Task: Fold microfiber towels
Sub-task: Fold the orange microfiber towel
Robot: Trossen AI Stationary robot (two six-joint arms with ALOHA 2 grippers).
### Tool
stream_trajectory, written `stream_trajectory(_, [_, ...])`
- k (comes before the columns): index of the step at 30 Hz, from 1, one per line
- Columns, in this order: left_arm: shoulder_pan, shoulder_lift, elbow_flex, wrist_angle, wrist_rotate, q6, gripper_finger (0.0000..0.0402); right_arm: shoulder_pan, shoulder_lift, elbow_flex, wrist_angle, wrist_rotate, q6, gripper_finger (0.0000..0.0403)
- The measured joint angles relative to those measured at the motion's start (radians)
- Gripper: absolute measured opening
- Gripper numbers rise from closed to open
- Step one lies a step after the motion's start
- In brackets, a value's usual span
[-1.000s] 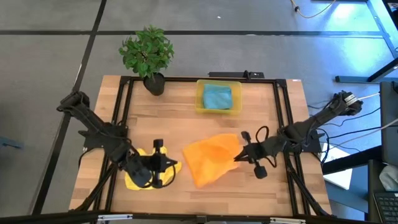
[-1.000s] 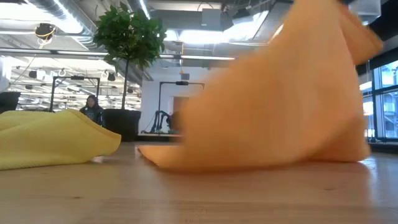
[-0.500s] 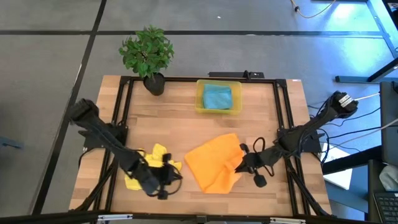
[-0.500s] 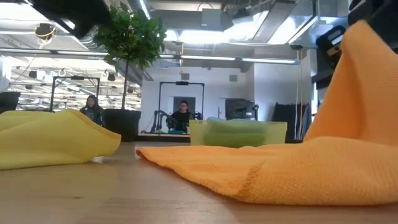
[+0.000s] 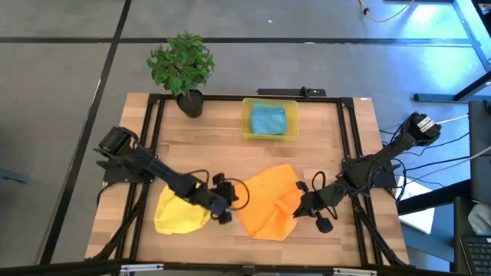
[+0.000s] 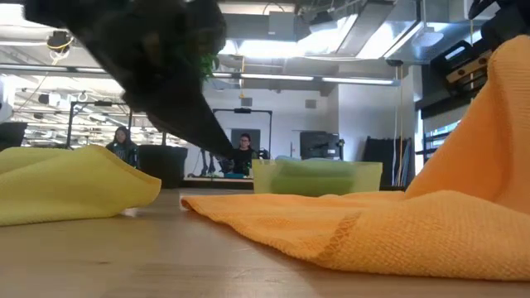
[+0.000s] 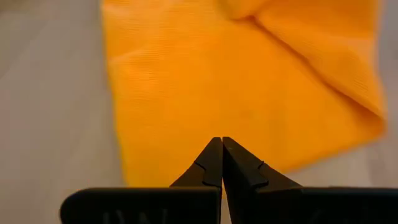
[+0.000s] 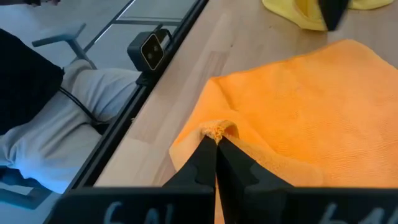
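An orange microfiber towel (image 5: 267, 203) lies mostly flat on the table's near middle, with its right part raised. My right gripper (image 8: 216, 142) is shut on it there, at the towel's right side (image 5: 296, 208). My left gripper (image 7: 221, 142) is shut and hangs just above the towel's left edge (image 5: 239, 198), clear of it in the low view (image 6: 228, 149). A crumpled yellow towel (image 5: 180, 215) rests on the table to the left of the orange one. A teal-blue towel (image 5: 268, 119) lies in the yellow bin (image 5: 247, 123). My right gripper pinches a bunched corner (image 8: 217, 129) of the orange towel between its two fingertips. The fingers come slanting down from the table's right. That corner is held up off the table, and the cloth slopes down from it (image 6: 497, 108) onto the rest, which lies on the wood.
A potted plant (image 5: 182, 65) stands at the far left corner. A black frame (image 5: 153, 115) runs around the tabletop. A small camera (image 8: 149, 48) sits at the near edge. Bare wood (image 5: 230, 157) lies between the bin and the towels. People (image 6: 243, 153) sit in the room behind.
My left gripper has swung from over the yellow towel toward the table's right and come down to the orange towel's left edge, staying shut. My right gripper has sunk, and the orange towel, first hanging from it, has settled onto the table with only its right part raised.
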Motion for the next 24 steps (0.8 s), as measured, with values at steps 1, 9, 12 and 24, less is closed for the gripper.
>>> stream_trajectory(1, [0.016, 0.000, 0.000, -0.002, 0.010, -0.002, 0.0000, 0.000, 0.000, 0.000, -0.002, 0.000, 0.000, 0.0002])
stream_trajectory(9, [0.094, 0.000, 0.000, -0.022, 0.134, -0.026, 0.0000, 0.000, 0.000, 0.000, -0.032, 0.012, 0.000, 0.0003])
stream_trajectory(12, [0.098, 0.000, 0.000, -0.040, 0.162, -0.026, 0.0000, 0.000, 0.000, 0.000, -0.033, 0.013, -0.002, 0.0003])
stream_trajectory(24, [0.092, 0.090, 0.005, -0.071, 0.200, 0.004, 0.0000, 0.000, 0.000, 0.000, -0.036, 0.042, -0.029, 0.0003])
